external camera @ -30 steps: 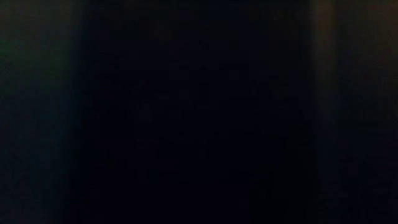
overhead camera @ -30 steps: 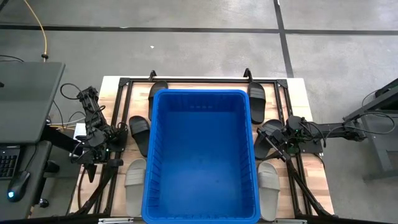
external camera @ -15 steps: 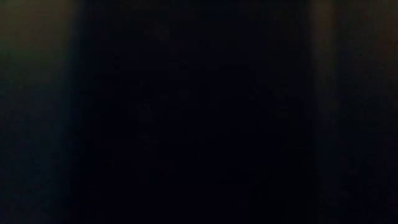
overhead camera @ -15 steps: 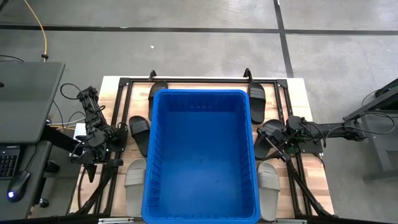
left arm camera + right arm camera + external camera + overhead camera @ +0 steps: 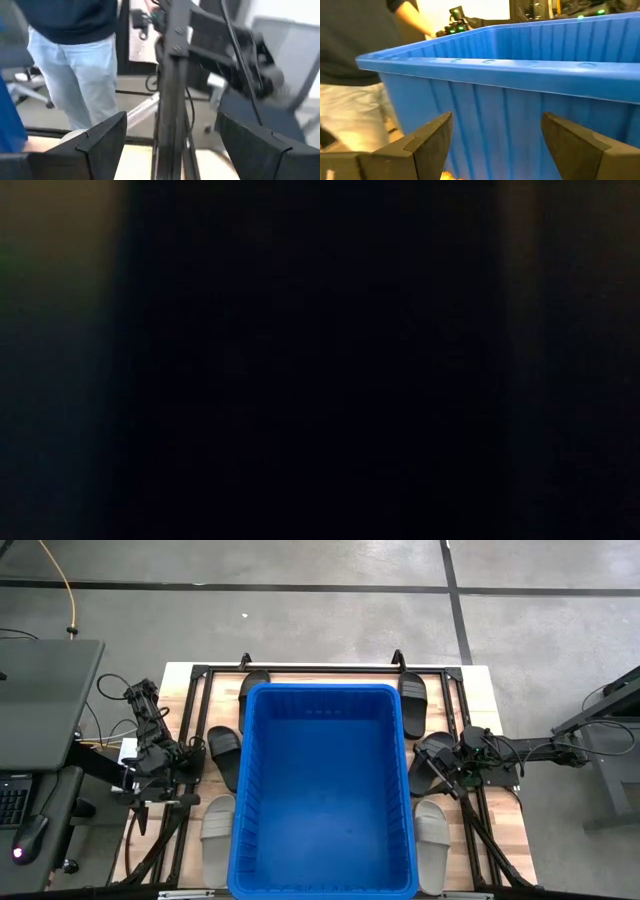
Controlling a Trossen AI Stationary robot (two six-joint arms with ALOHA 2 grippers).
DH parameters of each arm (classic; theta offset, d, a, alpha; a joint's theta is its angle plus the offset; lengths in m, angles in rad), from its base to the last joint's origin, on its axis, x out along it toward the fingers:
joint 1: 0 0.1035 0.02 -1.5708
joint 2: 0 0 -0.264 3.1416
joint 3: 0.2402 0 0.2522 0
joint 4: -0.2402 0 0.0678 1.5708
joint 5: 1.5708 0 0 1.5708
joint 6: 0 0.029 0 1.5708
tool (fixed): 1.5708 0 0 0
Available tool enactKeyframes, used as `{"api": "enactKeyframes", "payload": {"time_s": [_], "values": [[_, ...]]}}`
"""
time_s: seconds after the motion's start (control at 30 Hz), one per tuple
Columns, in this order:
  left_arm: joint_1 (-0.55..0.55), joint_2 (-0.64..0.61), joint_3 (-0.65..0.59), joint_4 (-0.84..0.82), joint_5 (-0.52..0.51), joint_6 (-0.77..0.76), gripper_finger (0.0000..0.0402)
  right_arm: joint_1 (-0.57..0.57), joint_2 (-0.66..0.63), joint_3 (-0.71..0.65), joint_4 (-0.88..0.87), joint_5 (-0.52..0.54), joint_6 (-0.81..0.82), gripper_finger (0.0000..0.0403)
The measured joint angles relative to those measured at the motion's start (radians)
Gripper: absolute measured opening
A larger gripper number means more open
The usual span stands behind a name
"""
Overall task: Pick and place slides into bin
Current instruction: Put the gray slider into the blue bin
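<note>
Blue plastic, the bin point(image 5: 325, 790) fills the middle of the wooden table point(image 5: 480, 675), and its inside holds no slides. Black slides point(image 5: 224, 752) and pale ones lie on the table along both long sides of the bin. Left of the bin, the left gripper point(image 5: 135, 802) hangs over the table edge with its fingers point(image 5: 95, 142) spread wide, empty. Right of the bin, the right gripper point(image 5: 447, 778) faces the bin wall beside a black slide, fingers point(image 5: 427, 135) wide apart, empty.

Text: none could be read.
Labels on bin point(image 5: 325, 780): none showed.
Brands on slides point(image 5: 225, 752): none legible.
</note>
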Motion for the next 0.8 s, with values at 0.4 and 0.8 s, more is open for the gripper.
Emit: {"api": "enactKeyframes", "payload": {"time_s": [0.4, 0.8], "values": [[0.000, 0.000, 0.000, 0.064, -0.247, -0.128, 0.0298, 0.000, 0.000, 0.000, 0.000, 0.017, -0.044, 0.0291], [0.000, 0.000, 0.000, 0.064, -0.224, -0.078, 0.0298, 0.028, 0.000, 0.002, 0.120, 0.015, 0.558, 0.0291]]}}
